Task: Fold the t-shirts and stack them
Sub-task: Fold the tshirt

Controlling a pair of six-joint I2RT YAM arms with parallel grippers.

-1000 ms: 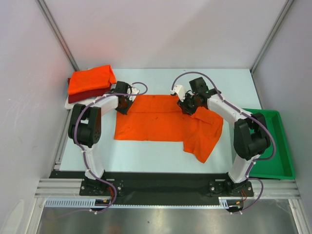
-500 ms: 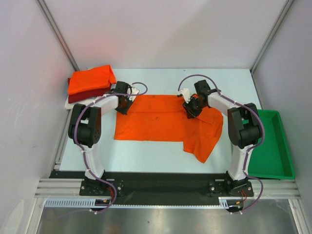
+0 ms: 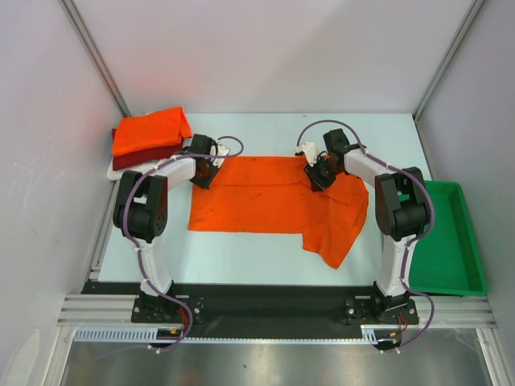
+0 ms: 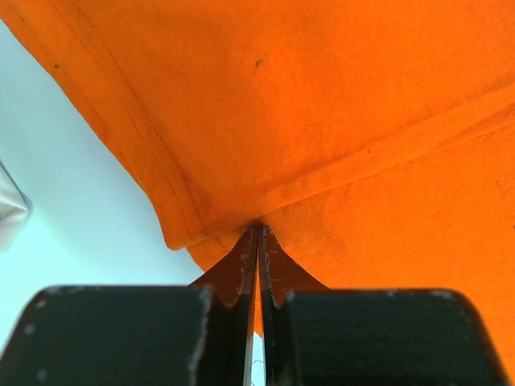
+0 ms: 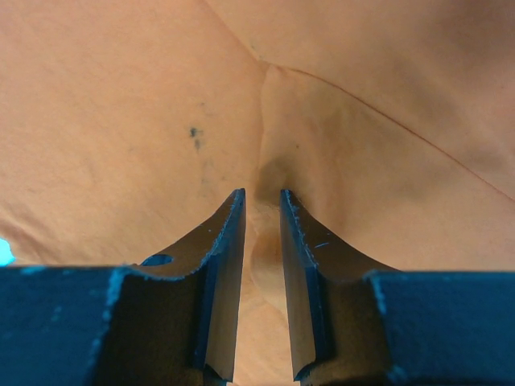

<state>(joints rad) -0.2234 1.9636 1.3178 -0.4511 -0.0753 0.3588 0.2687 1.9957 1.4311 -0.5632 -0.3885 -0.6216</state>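
An orange t-shirt [image 3: 265, 197] lies spread on the table, its right part hanging toward the near edge. My left gripper [image 3: 207, 172] is shut on its far left corner. In the left wrist view the gripper [image 4: 257, 232] pinches the orange hem [image 4: 185, 225]. My right gripper [image 3: 319, 178] sits at the shirt's far right part. In the right wrist view the gripper [image 5: 261, 197] is part open around a raised fold of orange cloth [image 5: 269, 173]. A folded stack stands at the far left: an orange shirt [image 3: 149, 130] on a dark red one [image 3: 145, 157] on a white one [image 3: 119, 170].
A green plastic tray [image 3: 451, 265] sits at the right edge of the table. Grey walls enclose the table on three sides. The arm bases stand on the black rail at the near edge.
The right arm has drawn in, its elbow swinging left, and its gripper has shifted slightly right on the shirt. The left arm and the shirt's outline look unchanged.
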